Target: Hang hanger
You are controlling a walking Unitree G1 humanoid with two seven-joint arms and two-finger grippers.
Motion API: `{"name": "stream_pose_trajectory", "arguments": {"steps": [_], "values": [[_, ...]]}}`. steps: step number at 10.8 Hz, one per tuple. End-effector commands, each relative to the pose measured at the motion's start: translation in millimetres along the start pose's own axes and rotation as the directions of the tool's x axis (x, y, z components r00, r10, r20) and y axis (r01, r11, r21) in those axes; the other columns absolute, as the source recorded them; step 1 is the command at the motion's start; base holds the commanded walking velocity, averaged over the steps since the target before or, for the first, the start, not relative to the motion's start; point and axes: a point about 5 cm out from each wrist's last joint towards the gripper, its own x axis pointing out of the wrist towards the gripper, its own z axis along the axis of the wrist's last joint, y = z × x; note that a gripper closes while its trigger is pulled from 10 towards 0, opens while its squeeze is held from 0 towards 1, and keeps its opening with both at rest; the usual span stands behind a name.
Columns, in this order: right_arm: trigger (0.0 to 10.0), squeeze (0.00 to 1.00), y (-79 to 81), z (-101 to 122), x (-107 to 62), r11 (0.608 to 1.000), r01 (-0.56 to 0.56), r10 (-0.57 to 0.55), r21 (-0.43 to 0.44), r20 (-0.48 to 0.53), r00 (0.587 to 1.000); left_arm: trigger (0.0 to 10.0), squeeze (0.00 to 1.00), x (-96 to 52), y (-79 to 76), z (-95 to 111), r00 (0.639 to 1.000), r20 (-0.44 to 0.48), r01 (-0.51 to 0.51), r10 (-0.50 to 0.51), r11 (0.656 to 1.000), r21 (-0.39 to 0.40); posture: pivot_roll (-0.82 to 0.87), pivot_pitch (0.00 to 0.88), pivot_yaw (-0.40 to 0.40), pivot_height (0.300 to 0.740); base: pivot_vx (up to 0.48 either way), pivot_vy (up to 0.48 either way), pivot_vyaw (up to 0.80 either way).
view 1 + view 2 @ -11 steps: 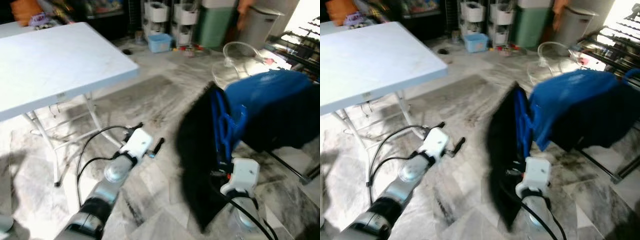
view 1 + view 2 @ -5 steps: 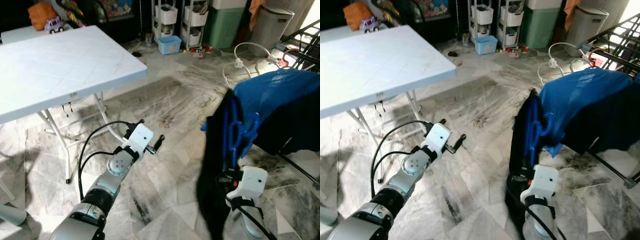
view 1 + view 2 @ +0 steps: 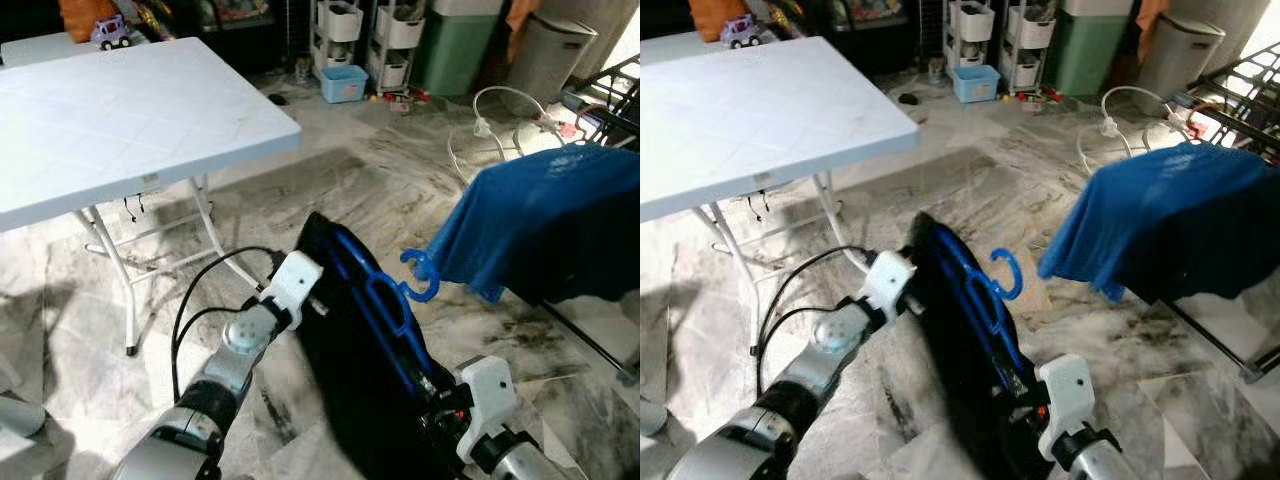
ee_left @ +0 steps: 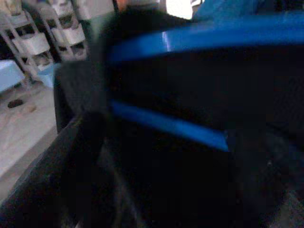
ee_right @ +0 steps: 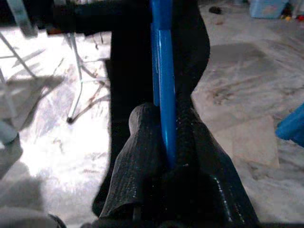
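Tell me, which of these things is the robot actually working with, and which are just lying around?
In use: blue hanger with black garment, right gripper clamped on it, left gripper alongside.

Lying about: white table, blue cloth, white hose, storage drawers.

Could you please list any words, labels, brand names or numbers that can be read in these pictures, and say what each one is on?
None can be read.
Small dark mark on the front edge of the white folding table: too small and blurred to read.
Blue plastic hanger, black garment, blue cloth on the drying rack: no print visible.
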Motion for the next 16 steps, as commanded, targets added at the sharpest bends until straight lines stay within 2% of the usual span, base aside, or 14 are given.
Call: {"name": "stream_pose_trajectory", "arguments": {"steps": [1, 3, 4, 5, 8, 10, 11, 12, 13, 14, 16], "values": [[10.0, 0.0, -0.9, 12.0, 0.6, 1.0, -0.018, 0.019, -0.023, 0.042, 0.999, 10.0, 0.0, 1.7, 0.4, 2.6, 1.0, 0.009, 0.017, -0.017, 1.0, 0.019, 0.03, 0.034, -0.065, 0.74, 0.0, 0.0, 0.0], [10.0, 0.0, 11.0, 24.4, -4.4, 0.994, -0.111, 0.112, -0.016, 0.035, 0.993, 10.0, 0.0, 0.3, 6.5, -0.4, 0.999, -0.013, -0.035, 0.035, 0.999, 0.031, 0.03, 0.036, -0.065, 0.74, 0.0, 0.0, 0.0], [10.0, 0.0, 7.6, 25.9, -9.3, 0.994, -0.101, 0.101, -0.036, 0.019, 0.995, 10.0, 0.0, 0.3, 9.6, -1.1, 0.998, -0.025, -0.05, 0.051, 0.998, 0.041, 0.02, 0.036, -0.063, 0.74, 0.0, 0.0, 0.0], [10.0, 0.0, -0.4, 27.7, -13.3, 0.996, -0.073, 0.073, -0.056, 0.012, 0.997, 10.0, 0.0, 0.2, 10.7, -1.4, 0.998, -0.032, -0.049, 0.05, 0.998, 0.049, 0.02, 0.037, -0.061, 0.74, 0.0, 0.0, 0.0], [10.0, 0.0, -18.9, 51.3, -9.1, 0.994, 0.046, -0.036, -0.099, 0.099, 0.994, 10.0, 0.0, -3.4, 8.7, -3.7, 0.998, -0.02, -0.055, 0.057, 0.994, 0.098, 0.02, 0.041, -0.059, 0.74, 0.0, 0.0, 0.0], [10.0, 0.0, -21.9, 59.0, -2.9, 0.989, 0.098, -0.083, -0.113, 0.127, 0.988, 10.0, 0.0, 0.2, 0.8, -0.9, 1.0, -0.002, -0.017, 0.017, 0.996, 0.09, 0.02, 0.048, -0.062, 0.74, 0.0, 0.0, 0.0], [10.0, 0.0, -25.9, 62.1, 3.7, 0.977, 0.165, -0.145, -0.132, 0.148, 0.978, 10.0, 0.0, 1.3, -11.4, -0.3, 0.998, 0.02, 0.062, -0.064, 0.997, 0.05, 0.01, 0.051, -0.064, 0.74, 0.0, 0.0, 0.0], [10.0, 0.0, -27.9, 64.7, 7.3, 0.972, 0.2, -0.179, -0.121, 0.167, 0.97, 10.0, 0.0, 0.9, -14.2, -0.5, 0.997, 0.026, 0.074, -0.075, 0.996, 0.051, 0.01, 0.051, -0.064, 0.74, 0.0, 0.0, 0.0], [10.0, 0.0, -26.0, 67.6, 12.8, 0.97, 0.214, -0.19, -0.118, 0.184, 0.964, 10.0, 0.0, 0.4, -15.4, -0.2, 0.997, 0.037, 0.067, -0.069, 0.996, 0.053, 0.01, 0.051, -0.069, 0.74, 0.0, 0.0, 0.0], [10.0, 0.0, -14.9, 61.5, 22.5, 0.974, 0.182, -0.16, -0.134, 0.157, 0.975, 10.0, 0.0, 2.3, -8.5, 7.9, 0.996, 0.088, -0.012, 0.008, 0.999, 0.038, 0.02, 0.05, -0.072, 0.74, 0.0, 0.0, 0.0], [10.0, 0.0, -3.0, 54.2, 18.3, 0.99, 0.097, -0.085, -0.1, 0.121, 0.989, 10.0, 0.0, -0.5, 4.2, -0.1, 0.997, 0.011, -0.076, 0.076, 0.991, 0.108, 0.03, 0.05, -0.072, 0.74, 0.0, 0.0, 0.0]]}}
